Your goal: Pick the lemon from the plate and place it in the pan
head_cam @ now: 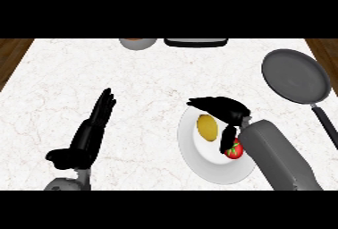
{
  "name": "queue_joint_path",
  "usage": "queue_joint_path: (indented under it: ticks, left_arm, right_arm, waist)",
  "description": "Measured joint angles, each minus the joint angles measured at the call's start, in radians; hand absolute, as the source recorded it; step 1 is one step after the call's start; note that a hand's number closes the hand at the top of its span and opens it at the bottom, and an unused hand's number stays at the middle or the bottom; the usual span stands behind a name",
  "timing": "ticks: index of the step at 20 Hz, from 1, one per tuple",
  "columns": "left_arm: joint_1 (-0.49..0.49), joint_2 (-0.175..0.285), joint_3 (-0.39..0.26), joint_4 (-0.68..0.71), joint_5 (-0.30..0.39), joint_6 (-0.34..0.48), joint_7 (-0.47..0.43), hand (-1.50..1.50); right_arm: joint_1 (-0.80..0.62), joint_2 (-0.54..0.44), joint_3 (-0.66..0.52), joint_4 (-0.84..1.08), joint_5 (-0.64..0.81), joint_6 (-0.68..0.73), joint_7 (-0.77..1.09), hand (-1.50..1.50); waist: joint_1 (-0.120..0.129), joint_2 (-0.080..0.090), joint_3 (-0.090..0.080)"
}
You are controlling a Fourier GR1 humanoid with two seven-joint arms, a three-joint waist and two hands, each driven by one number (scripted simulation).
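A yellow lemon (207, 127) lies on the white plate (198, 156) at the lower middle right. Beside it on the plate sits a red fruit with a green top (234, 150), partly behind my right thumb. My right hand (224, 108) hovers over the plate's upper edge, its fingers curved above and to the right of the lemon, not closed around it. The dark grey pan (295, 76) rests at the upper right, its black handle (326, 123) pointing toward the lower right. My left hand (92, 127) rests open on the counter at the left, fingers straight.
A bowl (137, 42) and a dark-rimmed tray (195, 42) show at the counter's far edge. Wooden floor (13, 53) borders the white marble counter on both sides. My right forearm (280, 154) covers the plate's right side.
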Motion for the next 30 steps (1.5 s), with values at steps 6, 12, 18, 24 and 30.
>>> queue_joint_path:
  ticks: [6, 12, 18, 24, 30]
  left_arm:
    - [0.007, -0.024, -0.001, -0.021, -0.027, -0.006, 0.025, 0.0]
    - [0.011, -0.027, 0.015, -0.024, -0.029, -0.025, 0.024, 0.0]
    - [-0.006, -0.026, 0.041, -0.007, -0.024, -0.047, 0.028, 0.0]
    - [0.019, -0.045, 0.033, -0.028, -0.045, -0.044, 0.025, 0.0]
    - [0.043, -0.06, 0.02, -0.039, -0.062, -0.042, 0.019, 0.0]
  right_arm:
    - [-0.029, 0.046, -0.039, 0.095, 0.067, -0.012, -0.024, -1.5]
    - [-0.057, 0.065, -0.009, 0.204, 0.159, -0.066, -0.093, 1.5]
    - [-0.111, 0.086, -0.012, 0.299, 0.237, -0.17, -0.17, 1.5]
    - [-0.112, 0.089, -0.054, 0.321, 0.265, -0.251, -0.228, 1.5]
    - [-0.115, 0.107, -0.133, 0.295, 0.251, -0.354, -0.188, 1.5]
  waist:
    - [0.0, -0.001, 0.0]
    - [0.003, -0.005, -0.002]
    - [0.005, -0.015, -0.005]
    - [0.005, -0.012, -0.002]
    - [0.0, -0.004, 0.0]
